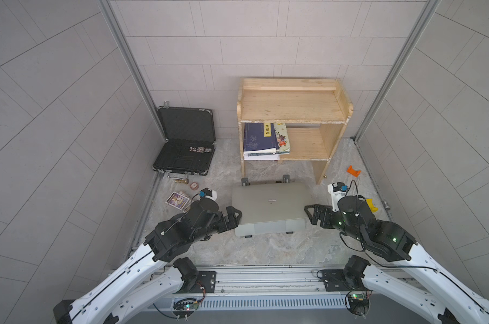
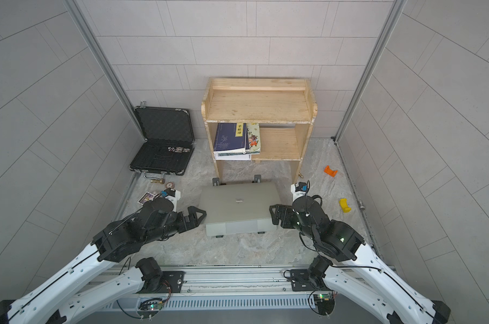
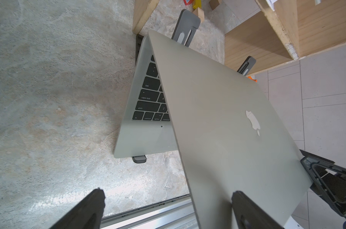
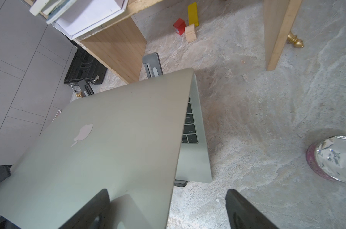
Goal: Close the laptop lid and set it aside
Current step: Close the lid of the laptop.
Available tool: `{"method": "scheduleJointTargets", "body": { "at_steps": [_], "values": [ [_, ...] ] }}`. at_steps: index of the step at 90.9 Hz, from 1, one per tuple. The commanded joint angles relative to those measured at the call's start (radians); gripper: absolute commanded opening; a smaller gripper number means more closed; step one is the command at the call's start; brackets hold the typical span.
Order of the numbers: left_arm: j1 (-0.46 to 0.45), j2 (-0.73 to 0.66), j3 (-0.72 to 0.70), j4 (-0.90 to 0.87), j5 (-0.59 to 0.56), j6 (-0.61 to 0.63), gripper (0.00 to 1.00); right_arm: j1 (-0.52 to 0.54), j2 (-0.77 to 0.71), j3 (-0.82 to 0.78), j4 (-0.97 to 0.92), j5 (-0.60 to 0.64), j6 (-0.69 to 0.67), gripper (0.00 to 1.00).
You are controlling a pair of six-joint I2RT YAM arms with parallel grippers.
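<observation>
The silver-grey laptop [image 1: 268, 227] sits on a dark stand mid-table, in front of the shelf. The laptop lid [image 1: 268, 203] [image 2: 237, 204] leans down over the black keys at a shallow angle, apple logo up. My left gripper [image 1: 236, 216] [image 2: 201, 217] is open at the lid's left side edge. In the left wrist view that gripper [image 3: 169, 193] has the lid [image 3: 227, 119] edge between its wide-spread fingers. My right gripper [image 1: 307, 214] [image 2: 272, 214] is open at the right side edge. In the right wrist view it [image 4: 168, 192] straddles the lid [image 4: 118, 128], one finger [image 4: 100, 206] over the outer face.
A wooden shelf [image 1: 291, 112] holding books [image 1: 263, 137] stands just behind the laptop. An open black briefcase [image 1: 184, 140] lies back left, with cards [image 1: 177, 199] in front of it. Orange [image 1: 353, 170] and yellow [image 1: 371, 204] pieces lie right. A silver bowl [image 4: 334, 158] sits near my right arm.
</observation>
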State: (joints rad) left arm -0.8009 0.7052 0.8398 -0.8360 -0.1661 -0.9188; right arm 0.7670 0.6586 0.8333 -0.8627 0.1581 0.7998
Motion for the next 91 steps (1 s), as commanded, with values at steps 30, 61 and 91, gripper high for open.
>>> {"method": "scheduleJointTargets", "body": {
  "at_steps": [30, 61, 91],
  "values": [
    [-0.042, -0.024, -0.079, -0.054, -0.012, -0.035, 1.00, 0.020, -0.032, -0.050, -0.013, 0.015, 0.024, 0.95],
    [-0.071, -0.029, -0.131, -0.029, -0.024, -0.064, 1.00, 0.026, -0.066, -0.104, -0.015, 0.013, 0.039, 0.95],
    [-0.084, -0.026, -0.174, -0.005, -0.029, -0.082, 1.00, 0.028, -0.077, -0.154, -0.001, 0.006, 0.048, 0.95]
  ]
}}
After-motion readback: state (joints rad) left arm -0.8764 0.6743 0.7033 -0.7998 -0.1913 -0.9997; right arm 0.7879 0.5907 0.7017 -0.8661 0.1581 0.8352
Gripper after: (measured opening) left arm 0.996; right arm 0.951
